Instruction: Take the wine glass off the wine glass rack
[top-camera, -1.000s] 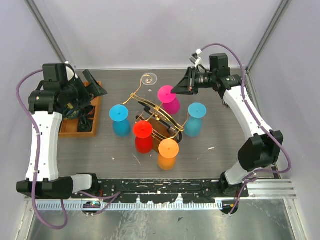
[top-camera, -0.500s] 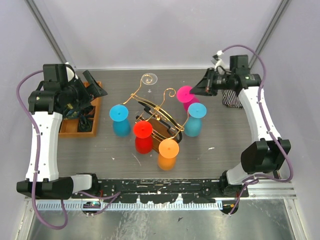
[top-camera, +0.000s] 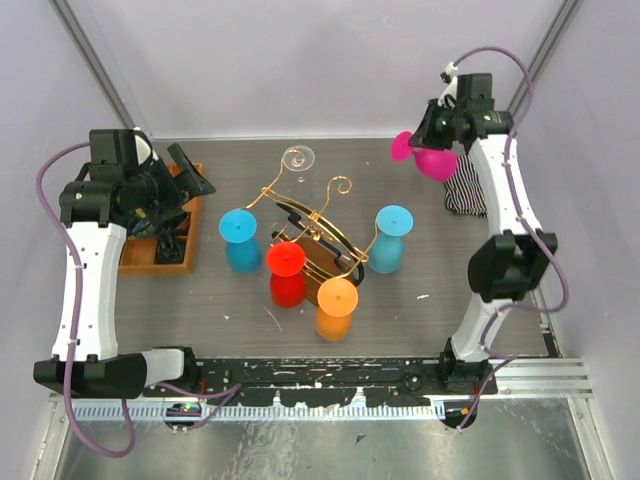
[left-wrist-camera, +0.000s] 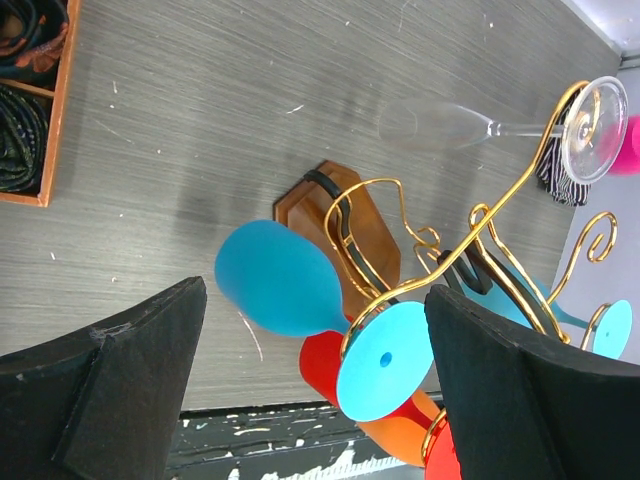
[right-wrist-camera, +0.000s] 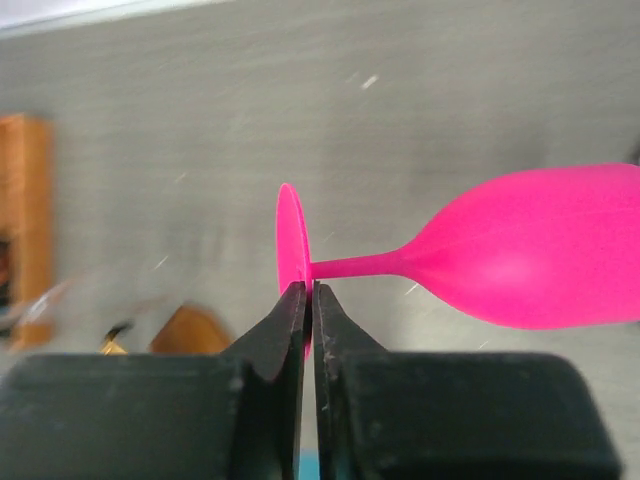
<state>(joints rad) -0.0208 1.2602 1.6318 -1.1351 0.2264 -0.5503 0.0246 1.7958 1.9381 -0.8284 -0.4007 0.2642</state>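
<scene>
The pink wine glass (top-camera: 437, 163) hangs in the air at the back right, away from the wine glass rack (top-camera: 318, 228). My right gripper (top-camera: 411, 143) is shut on the rim of its round foot. In the right wrist view the fingers (right-wrist-camera: 308, 290) pinch that foot edge, and the stem and bowl (right-wrist-camera: 530, 255) stick out sideways to the right. The gold wire rack (left-wrist-camera: 392, 207) stands mid-table on its brown base. My left gripper (top-camera: 197, 172) is open at the far left, above the orange tray, with nothing between its fingers (left-wrist-camera: 315, 300).
Blue (top-camera: 240, 240), red (top-camera: 287, 272), orange (top-camera: 336, 307) and a second blue (top-camera: 389, 240) glass hang upside down on the rack, with a clear glass (top-camera: 297, 158) at its far end. A striped cloth (top-camera: 462, 192) lies back right. The orange tray (top-camera: 165, 250) sits at left.
The right arm has pulled the pink glass off the rack, carrying it right, back and down. The left arm has stayed put.
</scene>
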